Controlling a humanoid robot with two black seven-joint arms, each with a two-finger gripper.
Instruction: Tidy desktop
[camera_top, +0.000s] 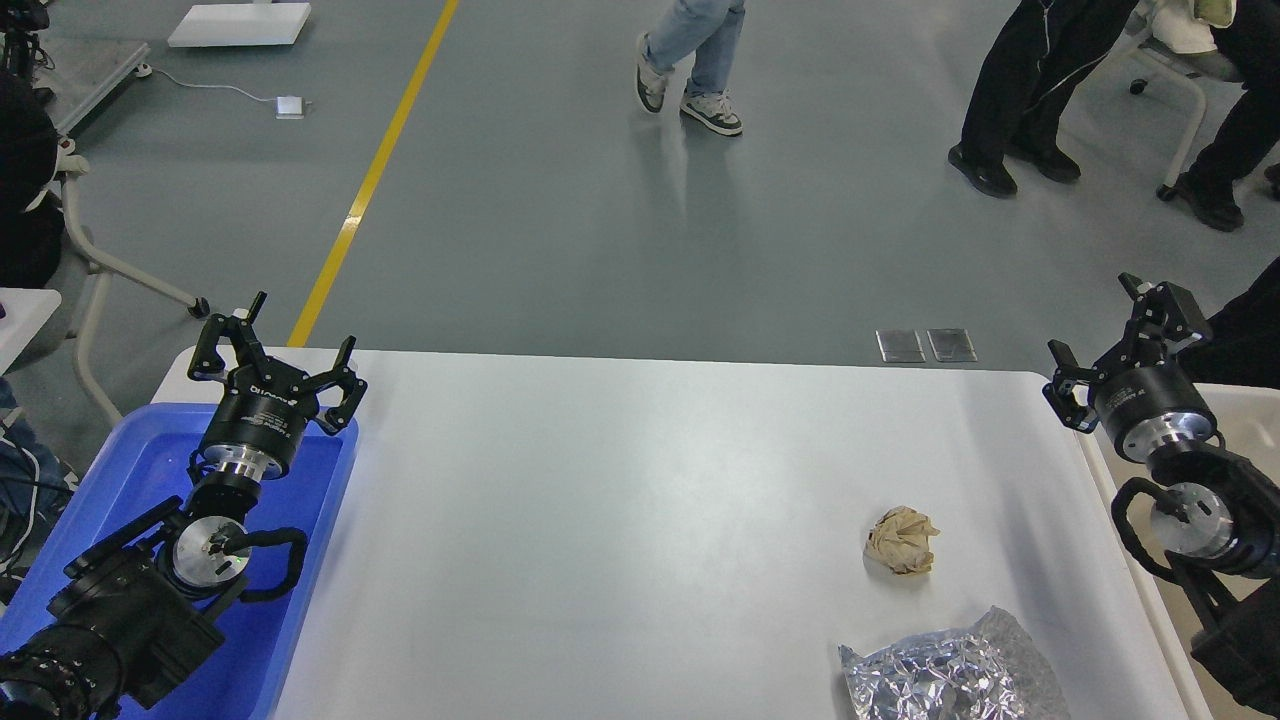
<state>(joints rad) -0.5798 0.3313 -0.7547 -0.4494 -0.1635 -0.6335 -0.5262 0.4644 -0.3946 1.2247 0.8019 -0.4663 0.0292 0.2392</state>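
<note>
Grey workshop floor with a yellow line (375, 170) stretches beyond the desktop (620, 500), the wide white surface filling the middle of the view from its far edge down to the near one. Most of it is bare. Toward the near right corner lies a crumpled tan paper ball (902, 540), and just nearer, at the near edge, a crinkled silver foil bag (950, 675); the two sit close but apart. A blue tray (310, 560) adjoins the desk's left edge, and a beige-white bin (1245, 410) stands off the right edge. The left gripper (300, 345) hangs over the tray's far end near the desk's far left corner, fingers spread, holding nothing. The right gripper (1095, 330) hovers by the far right corner, also spread and empty. People's legs (695, 60) stand on the floor behind, well clear.
</note>
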